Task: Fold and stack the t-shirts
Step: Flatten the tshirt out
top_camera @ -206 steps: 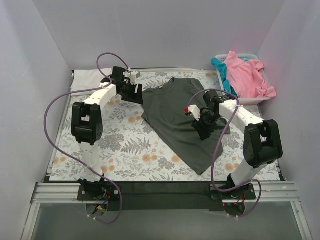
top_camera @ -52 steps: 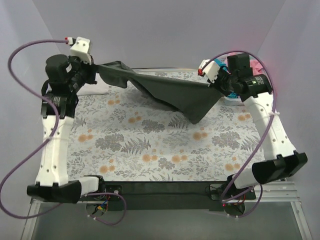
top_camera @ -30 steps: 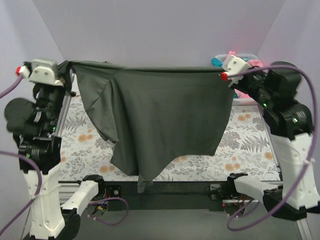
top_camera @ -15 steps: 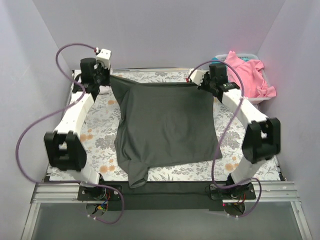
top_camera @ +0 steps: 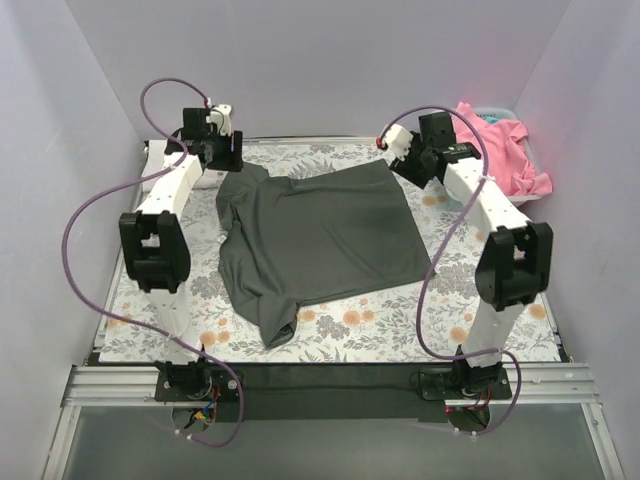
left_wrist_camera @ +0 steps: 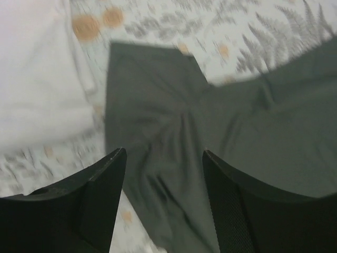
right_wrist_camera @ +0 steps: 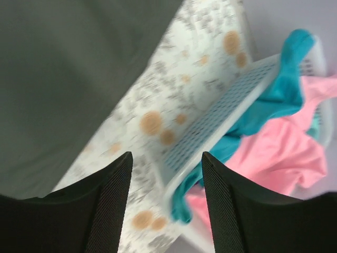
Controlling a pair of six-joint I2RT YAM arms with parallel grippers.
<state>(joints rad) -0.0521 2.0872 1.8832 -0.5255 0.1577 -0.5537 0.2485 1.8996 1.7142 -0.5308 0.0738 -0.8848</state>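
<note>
The dark charcoal t-shirt (top_camera: pixel 320 235) lies spread on the floral table cloth, its lower left part bunched near the front. My left gripper (top_camera: pixel 226 162) is open and empty just above the shirt's back left corner; in the left wrist view (left_wrist_camera: pixel 164 155) the charcoal cloth (left_wrist_camera: pixel 174 126) lies below the parted fingers. My right gripper (top_camera: pixel 410 170) is open and empty by the shirt's back right corner (right_wrist_camera: pixel 63 63). A white shirt (left_wrist_camera: pixel 37 68) lies folded at the back left. The pink shirt (top_camera: pixel 497 150) and the teal shirt (right_wrist_camera: pixel 284 79) sit in the basket.
The white plastic basket (right_wrist_camera: pixel 221 121) stands at the back right corner, close to my right gripper (right_wrist_camera: pixel 166 158), with pink cloth (right_wrist_camera: pixel 279 158) hanging over its rim. The enclosure walls stand close on three sides. Purple cables loop above both arms.
Both grippers held the charcoal shirt's top corners stretched above the table; they have lowered it, let go and opened. The shirt now lies flat.
</note>
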